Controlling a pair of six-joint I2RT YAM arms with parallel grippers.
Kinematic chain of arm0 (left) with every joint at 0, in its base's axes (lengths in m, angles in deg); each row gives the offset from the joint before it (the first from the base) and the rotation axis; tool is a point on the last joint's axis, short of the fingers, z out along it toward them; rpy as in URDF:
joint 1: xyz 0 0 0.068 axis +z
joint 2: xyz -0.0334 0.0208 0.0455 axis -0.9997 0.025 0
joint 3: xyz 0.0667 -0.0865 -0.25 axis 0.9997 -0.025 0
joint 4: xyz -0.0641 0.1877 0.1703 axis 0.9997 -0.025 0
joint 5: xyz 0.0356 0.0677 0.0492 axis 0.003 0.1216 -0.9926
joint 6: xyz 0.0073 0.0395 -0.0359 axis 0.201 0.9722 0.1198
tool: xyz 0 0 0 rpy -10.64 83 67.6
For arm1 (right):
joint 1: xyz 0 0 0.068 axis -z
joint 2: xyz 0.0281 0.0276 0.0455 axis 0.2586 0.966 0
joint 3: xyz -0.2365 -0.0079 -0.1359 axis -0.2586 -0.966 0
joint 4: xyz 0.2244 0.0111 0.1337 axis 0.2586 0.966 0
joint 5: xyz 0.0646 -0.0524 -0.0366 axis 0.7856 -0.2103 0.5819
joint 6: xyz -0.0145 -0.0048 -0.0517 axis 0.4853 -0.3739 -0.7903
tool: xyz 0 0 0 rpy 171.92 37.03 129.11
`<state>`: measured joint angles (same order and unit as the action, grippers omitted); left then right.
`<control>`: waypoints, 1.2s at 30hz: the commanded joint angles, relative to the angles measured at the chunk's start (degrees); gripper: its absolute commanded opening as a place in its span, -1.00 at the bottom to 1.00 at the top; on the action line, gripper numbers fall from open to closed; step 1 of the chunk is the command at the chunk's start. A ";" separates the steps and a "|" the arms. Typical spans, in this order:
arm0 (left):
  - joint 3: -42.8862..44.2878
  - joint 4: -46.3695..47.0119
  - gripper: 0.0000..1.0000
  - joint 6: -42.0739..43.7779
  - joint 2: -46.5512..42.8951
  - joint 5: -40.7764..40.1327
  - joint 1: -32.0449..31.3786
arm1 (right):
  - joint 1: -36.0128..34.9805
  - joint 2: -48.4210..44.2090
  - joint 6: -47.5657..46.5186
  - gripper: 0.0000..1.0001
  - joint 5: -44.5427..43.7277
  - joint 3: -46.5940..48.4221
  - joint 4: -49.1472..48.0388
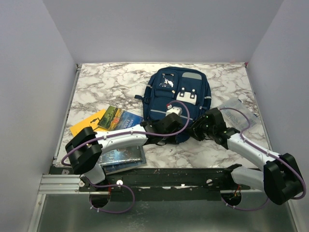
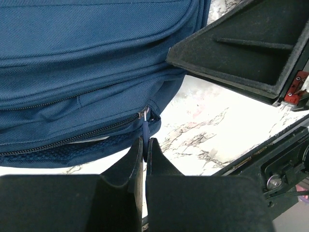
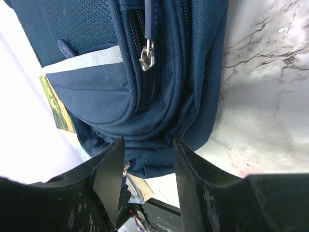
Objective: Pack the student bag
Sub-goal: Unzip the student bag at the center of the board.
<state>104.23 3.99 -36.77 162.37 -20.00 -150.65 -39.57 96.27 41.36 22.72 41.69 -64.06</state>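
Note:
The navy student bag (image 1: 177, 94) lies flat mid-table with its white buckle clips (image 1: 187, 96) facing up. My left gripper (image 1: 166, 124) is at the bag's near edge. In the left wrist view it (image 2: 145, 145) is shut on the blue zipper pull tab (image 2: 145, 129) at the end of a closed zipper on the bag (image 2: 87, 58). My right gripper (image 1: 203, 126) is at the bag's near right corner. In the right wrist view it (image 3: 148, 152) is open, its fingers either side of the bag's corner (image 3: 164, 121). Another zipper pull (image 3: 148, 53) hangs above.
Books lie left of the bag: a yellow one (image 1: 88, 123), a landscape-cover one (image 1: 119, 117), and others under the left arm (image 1: 121, 157). A clear plastic pouch (image 1: 240, 108) lies at the right. Grey walls enclose the marble table (image 1: 111, 82).

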 commanded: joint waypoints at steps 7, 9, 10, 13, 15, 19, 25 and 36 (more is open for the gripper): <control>0.44 5.73 -1.00 1.89 -2.85 4.80 -0.58 | -1.59 -5.99 4.36 0.00 3.01 -2.87 2.91; 0.41 5.88 -1.00 2.00 -2.81 5.14 -0.63 | -1.61 -5.85 5.48 -0.01 3.37 -3.74 1.39; 0.42 5.96 -1.00 2.19 -2.81 5.24 -0.56 | -1.60 -5.60 5.74 0.00 3.32 -3.92 0.49; 0.28 5.96 -1.00 2.55 -3.40 5.63 -0.63 | -1.56 -4.67 5.94 -0.01 3.27 -3.10 -0.01; 0.02 5.91 -1.00 2.66 -3.84 5.95 -0.67 | -1.61 -4.49 6.60 -0.01 4.11 -2.70 -0.48; -0.25 5.96 -1.00 3.14 -4.26 5.54 -0.67 | -1.68 -5.69 7.41 -0.01 5.29 -2.50 1.27; 0.48 5.98 -1.00 4.27 -3.51 4.47 -0.62 | -1.75 -12.12 7.74 -0.01 3.69 -2.20 7.39; 0.60 5.96 -1.00 5.08 -4.85 5.94 -0.67 | -1.69 -6.80 11.72 0.07 4.16 -4.63 -1.66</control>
<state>103.60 6.57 -32.16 160.77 -16.65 -150.85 -40.92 86.80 50.76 26.17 38.11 -61.24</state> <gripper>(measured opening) 0.017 0.536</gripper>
